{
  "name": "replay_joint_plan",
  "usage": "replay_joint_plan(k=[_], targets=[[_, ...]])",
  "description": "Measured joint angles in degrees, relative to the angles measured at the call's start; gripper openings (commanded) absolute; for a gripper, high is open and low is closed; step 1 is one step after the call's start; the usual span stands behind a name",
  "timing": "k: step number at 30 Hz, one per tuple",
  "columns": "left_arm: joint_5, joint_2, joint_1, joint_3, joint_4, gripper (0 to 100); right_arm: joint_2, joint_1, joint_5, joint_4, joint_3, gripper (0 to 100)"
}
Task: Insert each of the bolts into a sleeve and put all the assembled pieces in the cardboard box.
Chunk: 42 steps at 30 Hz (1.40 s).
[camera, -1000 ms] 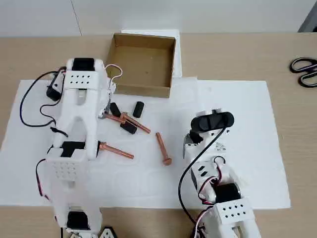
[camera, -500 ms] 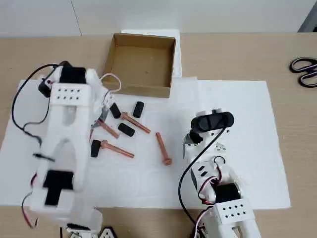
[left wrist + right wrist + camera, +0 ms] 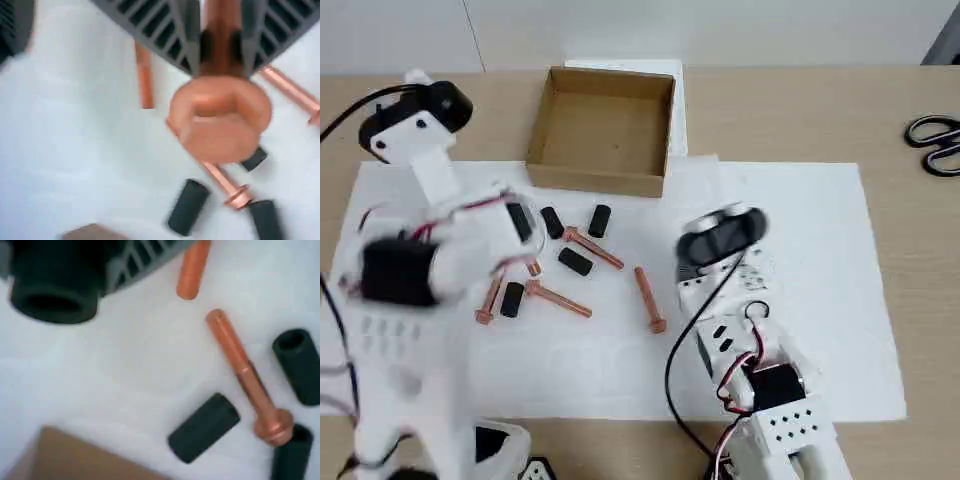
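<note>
- Left gripper point(image 3: 220, 47): clamped on a copper-coloured flanged metal bolt point(image 3: 220, 120), frame centre.
- Right gripper point(image 3: 65, 270): holds a black cylindrical sleeve point(image 3: 52, 297), upper left.
- Brown cardboard box point(image 3: 592, 180): upper centre of the bench point(image 3: 800, 110).
- Loose bolts point(image 3: 650, 298) and sleeves point(image 3: 599, 219): just below the box.

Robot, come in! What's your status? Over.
Left gripper shut on bolt. Right gripper shut on sleeve. Cardboard box empty. Loose bolts, sleeves lie near box.

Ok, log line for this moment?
left hand: shut on bolt | right hand: shut on sleeve | cardboard box: nothing inside | spare bolts, spare sleeves: loose on paper
</note>
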Motion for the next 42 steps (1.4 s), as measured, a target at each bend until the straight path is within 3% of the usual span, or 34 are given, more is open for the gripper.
replay_joint_plan(k=[4, 11, 16, 21, 26, 31, 35, 42], targets=[[-4.9, -5.7, 2.8, 0.9, -3.5, 1, 0.0, -3.0, 5.7, -10.2, 0.0, 0.4], [-7.6, -13.3, 3.1, 11.8, -17.2, 1, 0.0, -6.1, 6.6, -30.4, 0.0, 0.4], [-7.6, -23.6, 3.1, 25.0, -33.5, 1, 0.0, -9.7, 7.1, -44.1, 5.6, 0.4], [-7.6, -37.3, 3.5, 41.9, -54.1, 1, 0.0, -10.6, 7.3, -51.1, 10.6, 0.4], [-7.6, -46.9, 11.3, 57.3, -72.3, 1, 0.0, -11.0, 7.3, -53.8, 12.4, 0.4], [-12.9, -47.8, 23.5, 59.9, -75.4, 1, -0.1, -10.9, 7.3, -54.1, 14.3, 0.4], [-21.5, -47.8, 26.6, 60.0, -75.8, 1, -0.3, -11.0, 7.3, -54.5, 14.4, 0.4], [-22.9, -47.8, 27.2, 60.6, -75.8, 1, -0.3, -11.1, 7.4, -54.5, 14.4, 0.4]])
